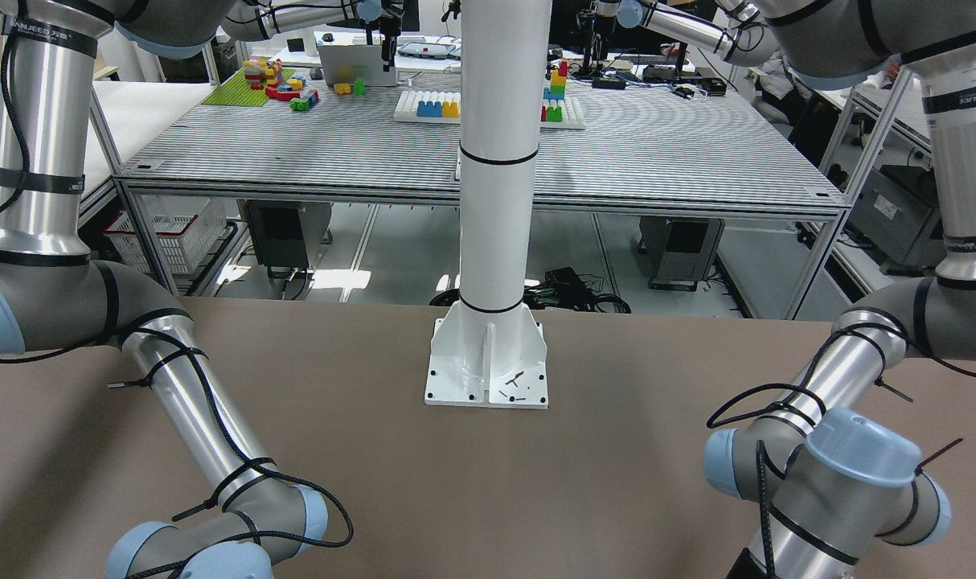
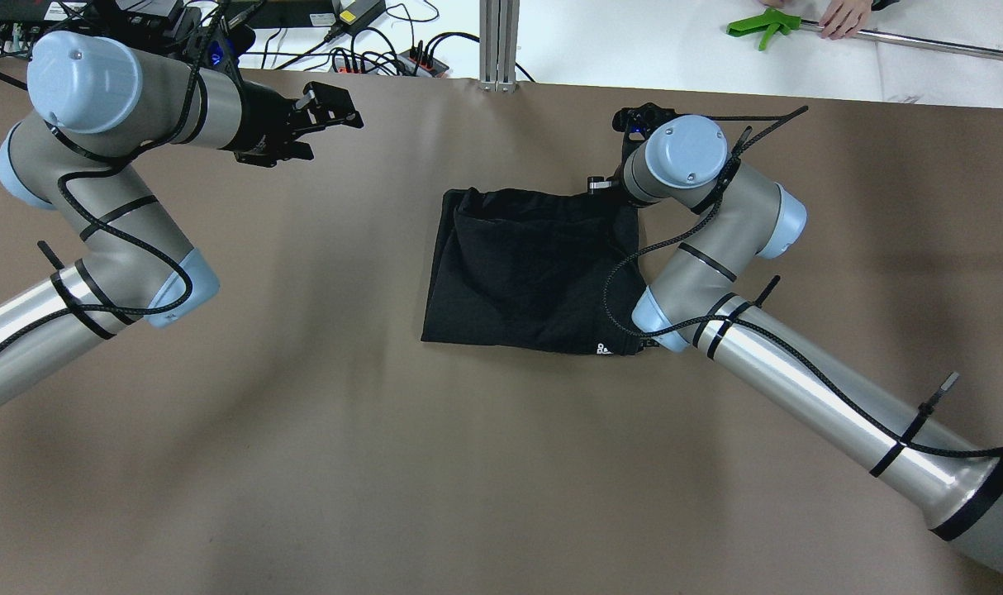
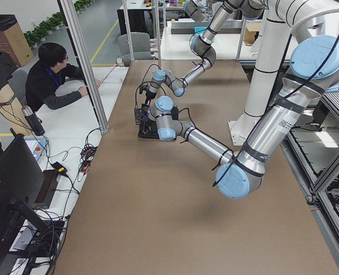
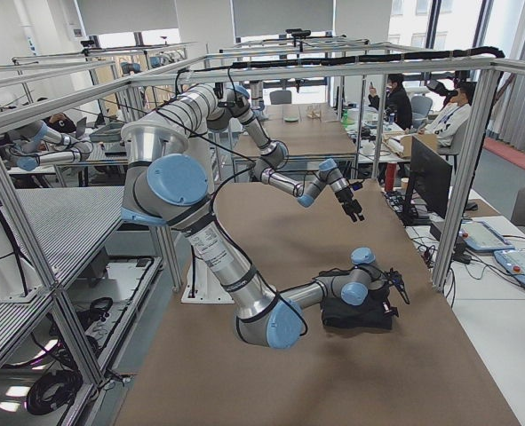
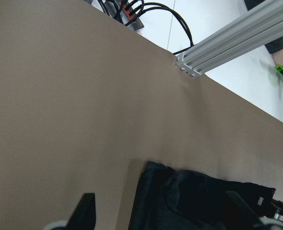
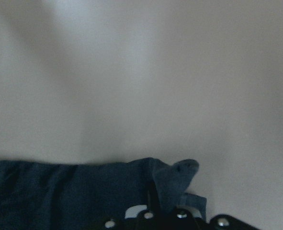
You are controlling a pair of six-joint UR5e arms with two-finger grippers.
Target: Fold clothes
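Note:
A black garment [image 2: 534, 268], folded to a rough rectangle with a small white logo at its near edge, lies mid-table on the brown cloth [image 2: 303, 463]. My right gripper [image 2: 610, 183] sits at the garment's far right corner, mostly hidden under its wrist. In the right wrist view a pinched-up tip of dark fabric [image 6: 174, 178] stands between the fingers, so the gripper is shut on that corner. My left gripper [image 2: 336, 111] hovers open and empty over bare table, far left of the garment. The left wrist view shows its fingertips [image 5: 85, 211] wide apart, with the garment [image 5: 198, 201] below.
An aluminium post [image 2: 497, 41] and a tangle of cables with a power strip [image 2: 386, 49] line the far edge. A green tool [image 2: 762, 29] and a person's hand [image 2: 844, 16] are on the white table beyond. The robot's white column base [image 1: 488, 362] stands at the near edge.

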